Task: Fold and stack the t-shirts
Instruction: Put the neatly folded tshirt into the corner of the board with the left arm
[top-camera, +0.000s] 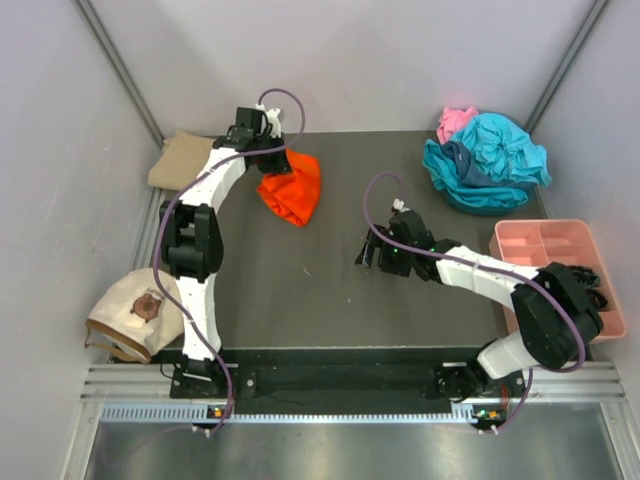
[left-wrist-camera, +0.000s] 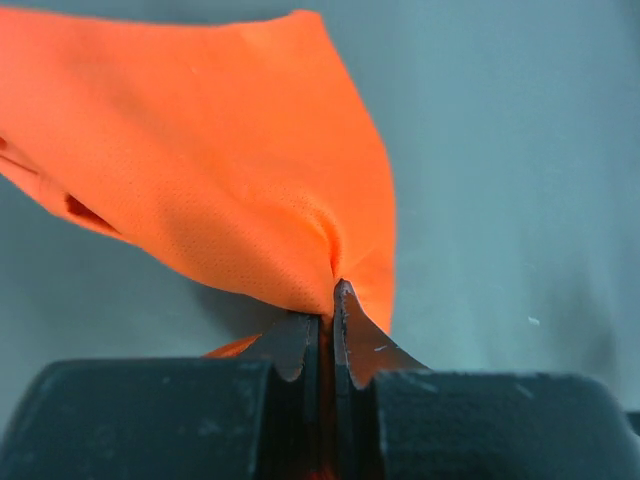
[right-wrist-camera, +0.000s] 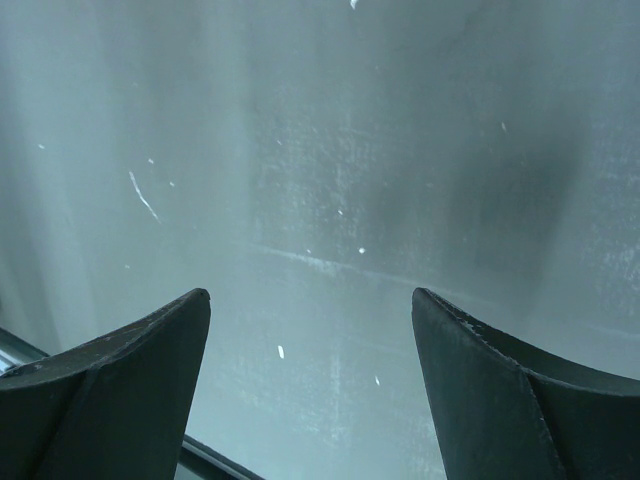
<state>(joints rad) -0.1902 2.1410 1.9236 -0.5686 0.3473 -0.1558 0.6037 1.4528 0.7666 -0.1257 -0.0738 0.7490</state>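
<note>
Left gripper (left-wrist-camera: 328, 300): jaws pinched shut on a small bunch of the orange t-shirt (left-wrist-camera: 220, 160), close to one edge. The cloth hangs crumpled from that single pinch at about 11 o'clock on the table (top-camera: 300, 300). I can't tell whether its lower end touches the surface.

Right gripper (right-wrist-camera: 310, 300): jaws wide apart and empty, over bare table just right of centre, well apart from the shirt.

Risks as I judge them:
- The bite is thin. Jerk or drag it and the fabric may slip out.
- With only one grip point, setting it down now will likely land it in a heap, not flat. Get the right gripper onto a second corner first.
- Your left arm's cable loops just above the shirt, so a wrist turn could snag the cloth.
- The tan t-shirt (top-camera: 180, 160) lies at 10 o'clock, just beside the left forearm. A sweep that way could shove it off the edge.
- The pink tray (top-camera: 560, 232) sits at 3 o'clock beside the right elbow. A fast swing could knock it.
- The teal t-shirts (top-camera: 490, 165) and the pink t-shirt (top-camera: 456, 120) are piled at 1 o'clock. Don't spread the orange one into them.
</note>
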